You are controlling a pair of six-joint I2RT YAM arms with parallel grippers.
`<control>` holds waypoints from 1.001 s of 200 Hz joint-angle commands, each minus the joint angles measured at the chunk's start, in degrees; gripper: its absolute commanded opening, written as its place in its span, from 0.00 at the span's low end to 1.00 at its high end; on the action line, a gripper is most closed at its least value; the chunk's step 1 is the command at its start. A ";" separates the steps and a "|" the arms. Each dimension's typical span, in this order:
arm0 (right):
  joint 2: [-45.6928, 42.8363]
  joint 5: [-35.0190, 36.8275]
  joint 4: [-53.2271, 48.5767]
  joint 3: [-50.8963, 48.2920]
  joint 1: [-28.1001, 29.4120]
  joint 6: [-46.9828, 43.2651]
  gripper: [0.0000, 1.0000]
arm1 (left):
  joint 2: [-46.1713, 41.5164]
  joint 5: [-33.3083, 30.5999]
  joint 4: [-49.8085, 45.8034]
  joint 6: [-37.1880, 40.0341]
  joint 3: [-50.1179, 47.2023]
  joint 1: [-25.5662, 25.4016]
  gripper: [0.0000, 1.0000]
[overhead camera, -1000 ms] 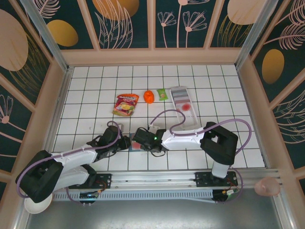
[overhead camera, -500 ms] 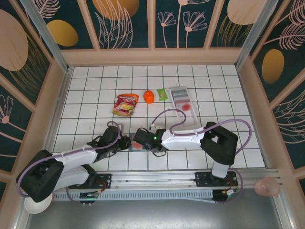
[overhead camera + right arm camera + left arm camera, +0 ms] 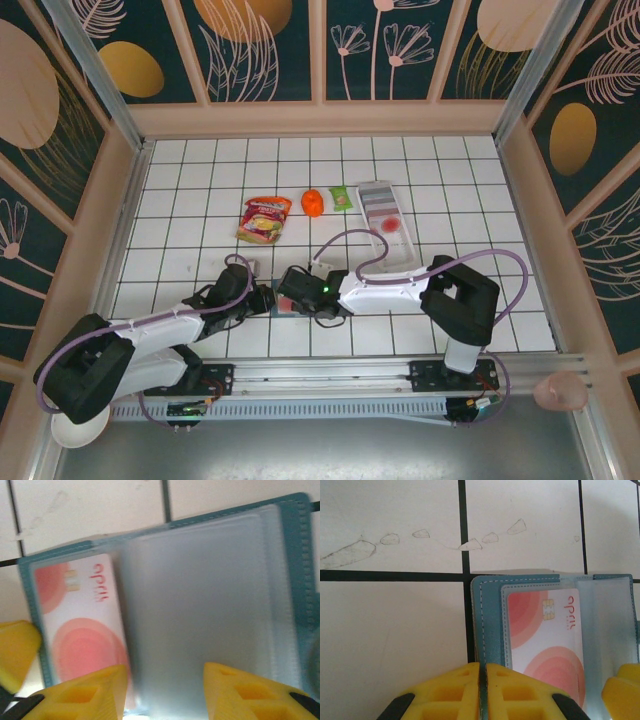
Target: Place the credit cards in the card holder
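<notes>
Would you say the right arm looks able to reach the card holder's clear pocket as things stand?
Probably yes: the right gripper hovers open above the clear pocket of the card holder, and the left gripper, shut on its opposite edge, leaves that pocket uncovered.

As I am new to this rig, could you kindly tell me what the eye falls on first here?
The open teal card holder lies at the near middle of the tiled table, a pink-circled card in its clear sleeve. The yellow-fingered left hand and right hand meet over it. Farther back lies a bright snack packet.
</notes>
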 commanded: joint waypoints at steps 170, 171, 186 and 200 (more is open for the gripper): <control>2.94 6.01 -10.06 3.11 2.07 -0.14 0.53 | -0.71 0.53 -0.56 -0.38 -1.59 -0.27 0.13; 2.96 5.97 -9.90 3.08 2.09 -0.17 0.53 | -0.71 0.52 -0.57 -0.41 -1.55 -0.26 0.12; 3.15 5.07 -8.42 2.75 2.01 -0.40 0.56 | -0.71 0.43 -0.57 -0.36 -1.59 -0.29 0.12; 3.38 4.17 -6.87 2.45 2.05 -0.55 0.56 | -0.71 0.43 -0.57 -0.46 -1.59 -0.27 0.12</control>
